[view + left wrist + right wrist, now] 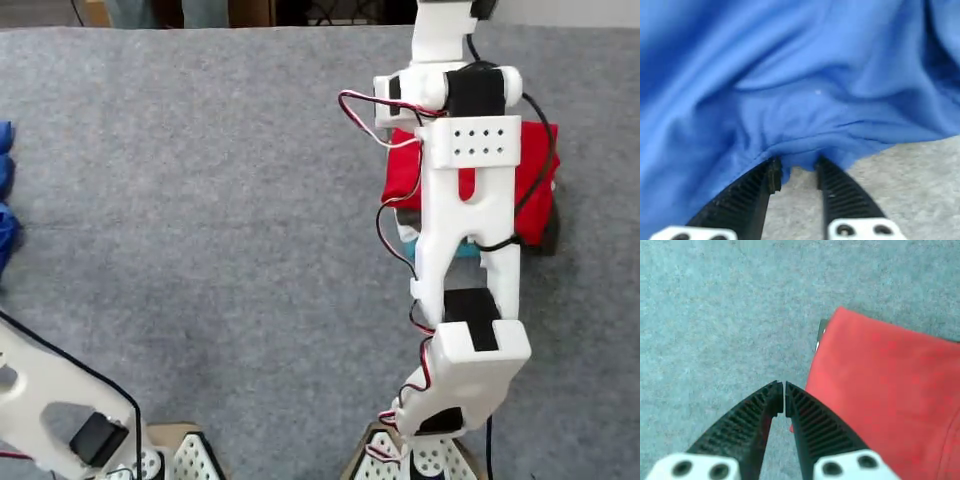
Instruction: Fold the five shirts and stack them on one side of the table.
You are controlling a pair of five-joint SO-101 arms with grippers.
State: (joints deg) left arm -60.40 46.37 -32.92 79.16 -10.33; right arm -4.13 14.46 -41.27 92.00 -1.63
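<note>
My left gripper (pixel 799 172) is narrowly parted at the hem of the blue shirt (pixel 815 90). The cloth drapes over its tips, and grey table (pixel 910 190) shows in the gap. From above, that shirt lies bunched at the far left. My right gripper (pixel 784 392) is closed on nothing, its tips well above the red shirt's edge. The red shirt tops a folded stack on the table's right side, under my right arm.

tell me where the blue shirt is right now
The blue shirt lies at the left edge of the table in the high view, its hem right at the tips of the left gripper.
</note>
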